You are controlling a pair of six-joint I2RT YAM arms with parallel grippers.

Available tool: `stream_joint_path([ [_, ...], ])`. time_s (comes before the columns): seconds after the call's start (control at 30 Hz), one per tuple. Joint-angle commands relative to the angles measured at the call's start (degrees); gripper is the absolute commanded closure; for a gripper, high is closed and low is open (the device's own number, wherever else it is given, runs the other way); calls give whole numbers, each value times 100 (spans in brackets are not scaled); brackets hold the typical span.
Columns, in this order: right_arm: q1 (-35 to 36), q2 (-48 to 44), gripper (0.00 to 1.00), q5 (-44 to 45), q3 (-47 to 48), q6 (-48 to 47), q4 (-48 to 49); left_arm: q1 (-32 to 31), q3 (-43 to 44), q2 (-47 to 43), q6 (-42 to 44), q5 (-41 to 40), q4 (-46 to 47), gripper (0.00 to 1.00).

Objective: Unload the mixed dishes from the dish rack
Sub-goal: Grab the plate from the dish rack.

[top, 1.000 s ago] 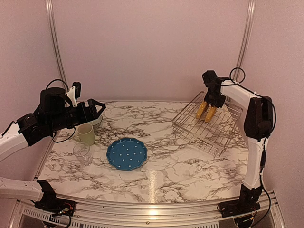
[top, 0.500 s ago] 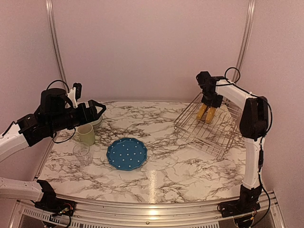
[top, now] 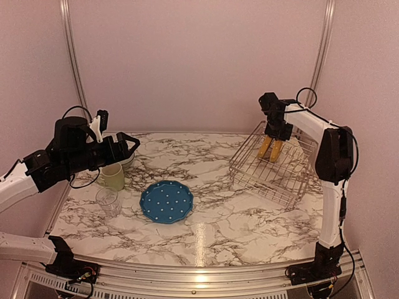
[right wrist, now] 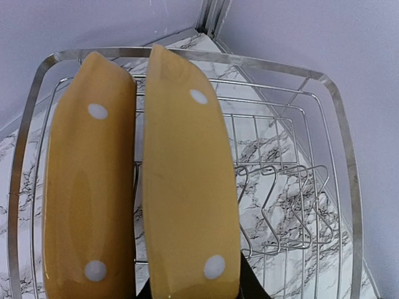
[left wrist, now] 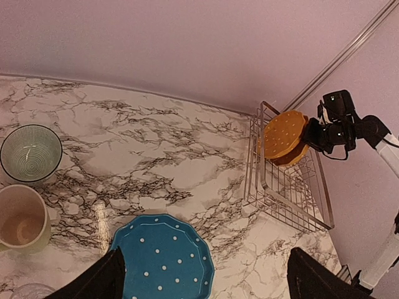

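Note:
Two yellow-orange dotted plates (top: 265, 144) (right wrist: 90, 199) stand on edge in the silver wire dish rack (top: 274, 180) at the right. My right gripper (top: 272, 132) (right wrist: 193, 294) is shut on the right-hand yellow plate (right wrist: 187, 187), one finger on each face. The rack (left wrist: 293, 199) sits tilted. The blue dotted plate (top: 166, 202) (left wrist: 163, 258), pale green mug (top: 113, 176) (left wrist: 22, 218), clear glass (top: 108, 201) and small pale bowl (left wrist: 31, 154) stand on the table at the left. My left gripper (top: 128, 144) (left wrist: 206, 277) hangs open and empty above the mug and bowl.
The marble table (top: 212, 218) is closed in by pale walls at the back and sides, with metal corner posts (top: 321, 50). The rack's upright tines (right wrist: 280, 205) are bare to the right of the held plate.
My right gripper has shifted slightly left with the yellow plates, and the rack has shifted a little with it. The left arm has hardly moved.

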Motion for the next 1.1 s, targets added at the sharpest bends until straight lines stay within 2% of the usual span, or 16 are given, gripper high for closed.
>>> stream_joint_path([
  [0.0,79,-448,100,5,397,-298,-58,-2,-160,-68,-36,0,-6,7],
  [0.17,126,-694,100,-85,235,-535,140,-2,-138,16,-27,29,16,7],
  [0.4,14,-941,100,-858,15,-711,457,-2,-92,101,-18,88,52,7],
  [0.6,102,-857,100,85,193,-575,-129,-2,-125,34,-41,68,4,7],
  [0.73,249,-1015,100,457,155,-682,-167,-2,-111,50,-33,49,3,7],
  [1.07,330,-1181,100,405,-65,-911,-53,-2,-30,208,-41,159,67,7],
])
